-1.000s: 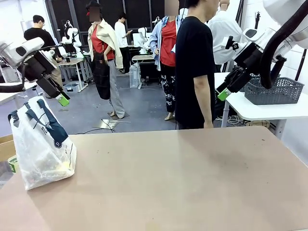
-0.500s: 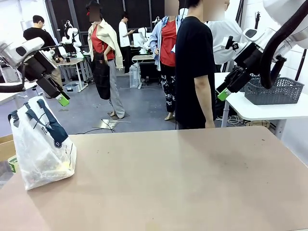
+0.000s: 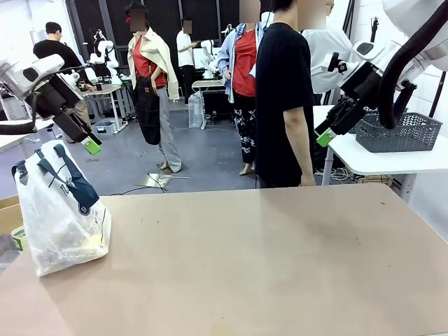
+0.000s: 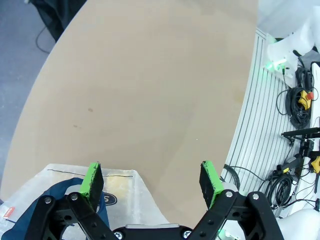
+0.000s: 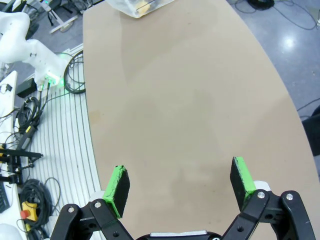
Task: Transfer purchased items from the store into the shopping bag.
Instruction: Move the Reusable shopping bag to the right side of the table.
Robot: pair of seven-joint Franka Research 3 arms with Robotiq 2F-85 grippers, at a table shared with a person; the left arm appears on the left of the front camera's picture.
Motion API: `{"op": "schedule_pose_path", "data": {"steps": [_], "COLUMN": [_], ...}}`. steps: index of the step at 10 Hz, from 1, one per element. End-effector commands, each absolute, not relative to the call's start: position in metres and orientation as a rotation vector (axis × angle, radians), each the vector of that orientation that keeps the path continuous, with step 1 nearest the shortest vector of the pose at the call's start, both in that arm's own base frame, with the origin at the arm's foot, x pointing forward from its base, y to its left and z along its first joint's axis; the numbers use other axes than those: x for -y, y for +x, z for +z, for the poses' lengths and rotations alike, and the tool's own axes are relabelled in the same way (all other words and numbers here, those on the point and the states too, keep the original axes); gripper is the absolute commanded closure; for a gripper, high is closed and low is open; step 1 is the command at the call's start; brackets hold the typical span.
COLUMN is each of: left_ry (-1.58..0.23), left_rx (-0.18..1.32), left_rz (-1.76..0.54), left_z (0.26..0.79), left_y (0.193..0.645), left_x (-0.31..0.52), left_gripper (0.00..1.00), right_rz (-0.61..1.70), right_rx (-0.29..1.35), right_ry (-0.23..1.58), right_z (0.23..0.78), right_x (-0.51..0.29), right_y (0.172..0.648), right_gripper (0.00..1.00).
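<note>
The shopping bag [image 3: 59, 210], whitish translucent plastic with navy handles, stands on the brown table [image 3: 266, 259] at its left edge. Purchased items show dimly through its plastic, one of them yellowish [image 3: 91, 243]. My left gripper [image 3: 91, 145] hangs open in the air just above and behind the bag. In the left wrist view that gripper [image 4: 151, 181] holds nothing, and the bag's top [image 4: 60, 172] lies under it. My right gripper [image 3: 323, 137] is raised at the far right, open. In its wrist view the gripper [image 5: 181, 186] is empty over bare table, and the bag [image 5: 137, 6] is far off.
A person in a black T-shirt [image 3: 283, 91] stands at the table's far edge with arms hanging. A dark grey lattice basket [image 3: 399, 131] rests on a white side table at the right. Cables and an arm base [image 5: 30, 50] lie beside the table.
</note>
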State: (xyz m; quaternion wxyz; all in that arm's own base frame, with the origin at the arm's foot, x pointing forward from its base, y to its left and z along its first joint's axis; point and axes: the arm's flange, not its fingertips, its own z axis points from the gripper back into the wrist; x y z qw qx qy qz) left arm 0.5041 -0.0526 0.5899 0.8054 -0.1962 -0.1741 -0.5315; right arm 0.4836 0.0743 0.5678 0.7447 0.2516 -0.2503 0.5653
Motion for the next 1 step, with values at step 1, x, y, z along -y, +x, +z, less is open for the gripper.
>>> {"op": "schedule_pose_path", "data": {"steps": [1], "left_ry": [-0.412], "left_rx": [0.368], "left_rz": [-1.140], "left_z": [0.5897], "left_y": [0.5041], "left_x": [0.0516], "left_gripper": [0.00], "right_rz": [1.227], "right_rx": [0.545], "right_ry": [0.566], "right_z": [0.5693], "right_x": [-0.0750], "right_y": [0.4819], "right_gripper": [0.00]}}
